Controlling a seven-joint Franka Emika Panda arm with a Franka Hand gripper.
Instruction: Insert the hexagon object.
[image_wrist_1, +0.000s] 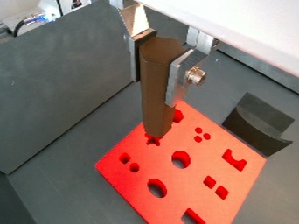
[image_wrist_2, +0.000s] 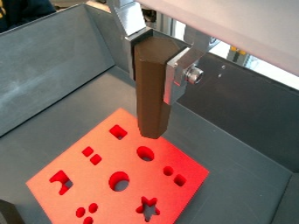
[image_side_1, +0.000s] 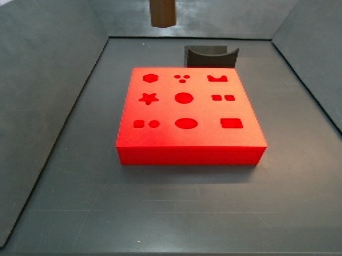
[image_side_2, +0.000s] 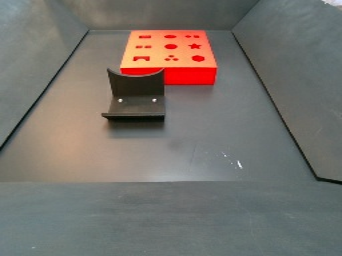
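My gripper (image_wrist_1: 158, 61) is shut on the hexagon object (image_wrist_1: 156, 92), a long brown six-sided peg that hangs upright from between the silver fingers. Both wrist views show this grip (image_wrist_2: 156, 61). The peg (image_wrist_2: 152, 96) is held high above the red block (image_wrist_1: 176, 179), with its lower end well clear of the block's top (image_wrist_2: 111, 157). In a side view only the peg's lower end (image_side_1: 160, 12) shows at the upper edge, above the far side of the block (image_side_1: 187, 153). The hexagon hole (image_side_1: 151, 77) lies at the block's far left corner.
The dark fixture (image_side_1: 210, 55) stands on the floor just behind the red block; it also shows in another side view (image_side_2: 134, 100) and in a wrist view (image_wrist_1: 263, 122). Grey walls enclose the floor on all sides. The block (image_side_2: 170, 74) has several other shaped holes.
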